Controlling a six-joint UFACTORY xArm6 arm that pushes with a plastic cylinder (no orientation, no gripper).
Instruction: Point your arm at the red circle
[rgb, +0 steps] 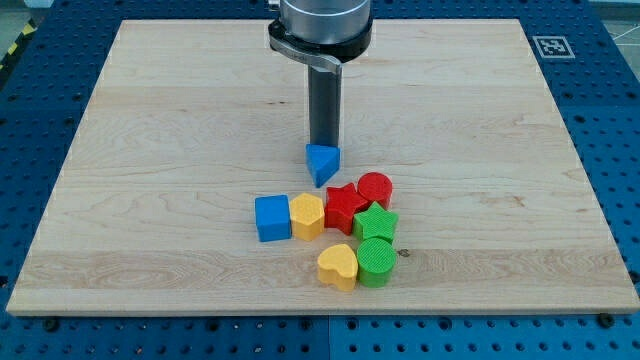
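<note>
Camera view is showing a wooden board (150, 150) where, going left to right, a blue cube (272, 218) is touching a yellow hexagon (307, 215), beside a red star (344, 207). My tip (322, 145), a bare rod with no pincer to open or close, is standing just behind the blue triangle (323, 163). The red circle (375, 188) is sitting to the view's right, touching the star.

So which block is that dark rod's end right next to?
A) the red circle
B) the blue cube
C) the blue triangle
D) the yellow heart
C: my tip sits just above the blue triangle in the view, while the red circle lies further to the view's lower right.
</note>
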